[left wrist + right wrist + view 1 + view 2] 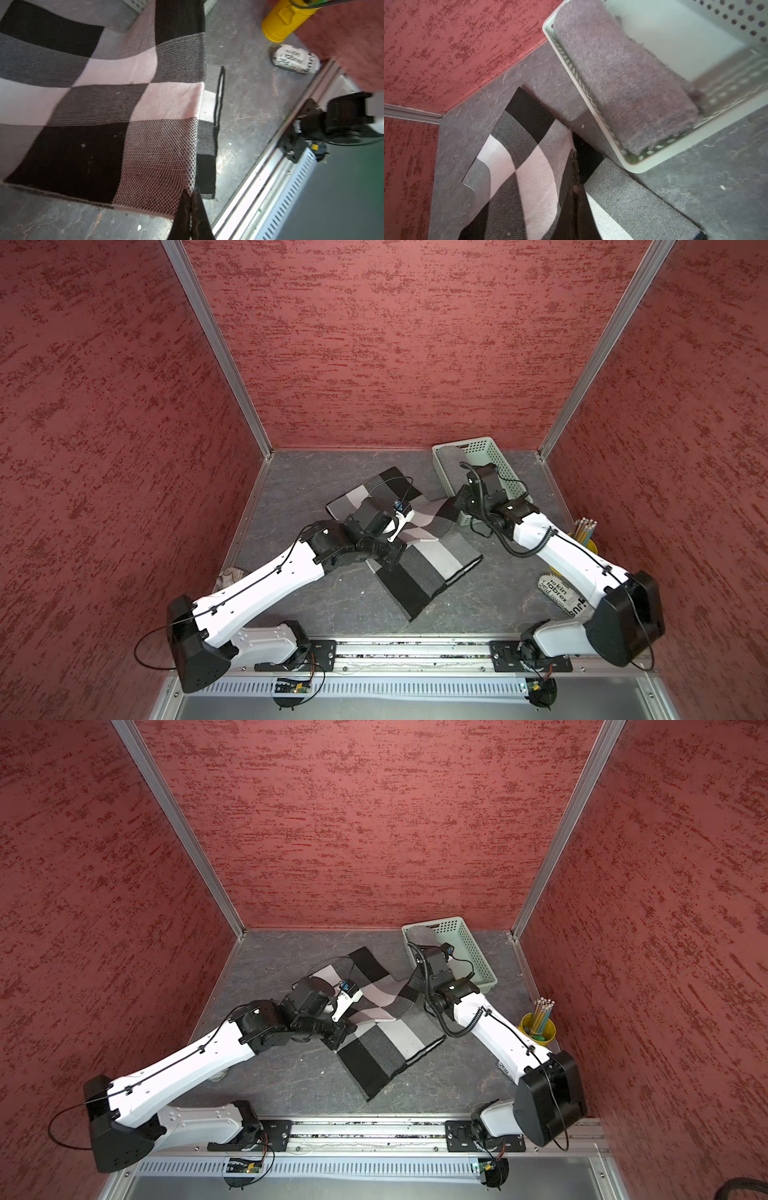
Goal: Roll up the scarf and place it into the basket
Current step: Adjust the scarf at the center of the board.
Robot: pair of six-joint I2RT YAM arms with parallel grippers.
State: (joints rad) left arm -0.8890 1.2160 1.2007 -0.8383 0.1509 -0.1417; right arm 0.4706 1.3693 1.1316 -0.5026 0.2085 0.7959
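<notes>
Two pincers grip the scarf (428,570), sprawled mid-counter left of the basket (494,456), the left pincer (190,194) closed on a corner and the right pincer (575,160) closed on a fold; it looks soft, light and limp, so it is best held by its edges.

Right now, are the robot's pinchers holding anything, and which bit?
Yes. Both hold the black, grey and white checked knitted scarf: the left gripper pinches a corner of its upper layer, the right gripper pinches its edge.
</notes>
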